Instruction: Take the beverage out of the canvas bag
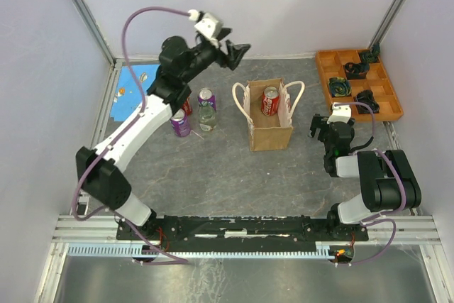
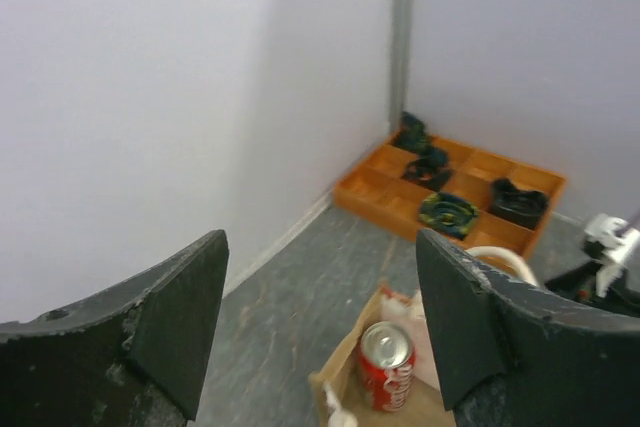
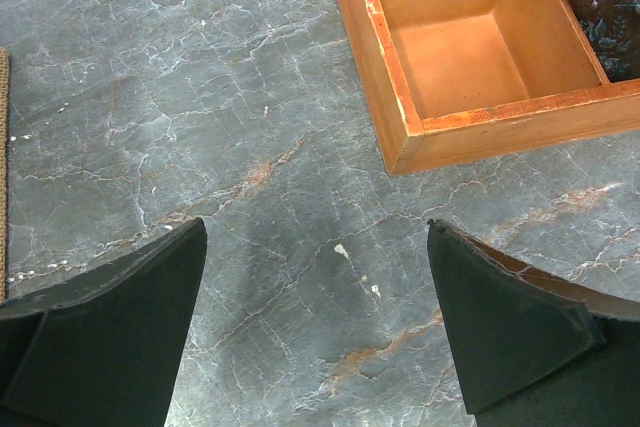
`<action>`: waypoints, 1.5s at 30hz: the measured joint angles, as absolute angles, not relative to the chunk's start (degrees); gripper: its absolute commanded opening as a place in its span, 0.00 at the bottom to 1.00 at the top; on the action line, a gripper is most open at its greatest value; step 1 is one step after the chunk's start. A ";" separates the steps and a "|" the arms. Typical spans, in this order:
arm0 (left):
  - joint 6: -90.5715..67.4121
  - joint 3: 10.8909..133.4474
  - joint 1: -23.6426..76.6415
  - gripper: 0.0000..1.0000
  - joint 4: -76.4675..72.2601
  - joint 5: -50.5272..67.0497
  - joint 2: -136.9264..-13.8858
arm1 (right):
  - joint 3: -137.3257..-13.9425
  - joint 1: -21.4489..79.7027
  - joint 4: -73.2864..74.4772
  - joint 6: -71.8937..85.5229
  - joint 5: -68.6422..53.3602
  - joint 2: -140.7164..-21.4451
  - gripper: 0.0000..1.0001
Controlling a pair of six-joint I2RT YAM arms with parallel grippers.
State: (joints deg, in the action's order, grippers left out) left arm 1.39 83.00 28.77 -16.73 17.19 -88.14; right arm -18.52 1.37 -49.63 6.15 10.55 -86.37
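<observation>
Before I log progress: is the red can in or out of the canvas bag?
In. The red can stands upright inside the canvas bag, its top showing.

An orange compartment tray (image 1: 358, 83) sits at the far right of the grey table (image 1: 227, 175). Dark objects (image 1: 339, 87) occupy several of its compartments. At the left stand a purple can (image 1: 180, 123) and a purple-topped container (image 1: 206, 108), near a blue sheet (image 1: 131, 84).

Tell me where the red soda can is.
In the top view, the red soda can stands inside the canvas bag, slightly right of centre, left of the orange tray.
</observation>
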 measured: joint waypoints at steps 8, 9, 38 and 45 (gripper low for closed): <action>2.61 102.04 37.06 0.45 -3.29 25.67 -106.28 | -18.52 1.37 -49.63 6.15 10.55 -86.37 0.99; 2.59 102.98 37.58 0.44 -1.65 25.85 -108.18 | -18.52 1.37 -49.63 6.15 10.55 -86.37 0.99; 0.05 110.08 40.93 0.99 14.98 8.47 -127.85 | -18.52 1.37 -49.63 6.15 10.55 -86.37 0.99; -0.51 110.83 41.15 0.99 15.31 7.03 -129.67 | -18.52 1.37 -49.63 6.15 10.55 -86.37 0.99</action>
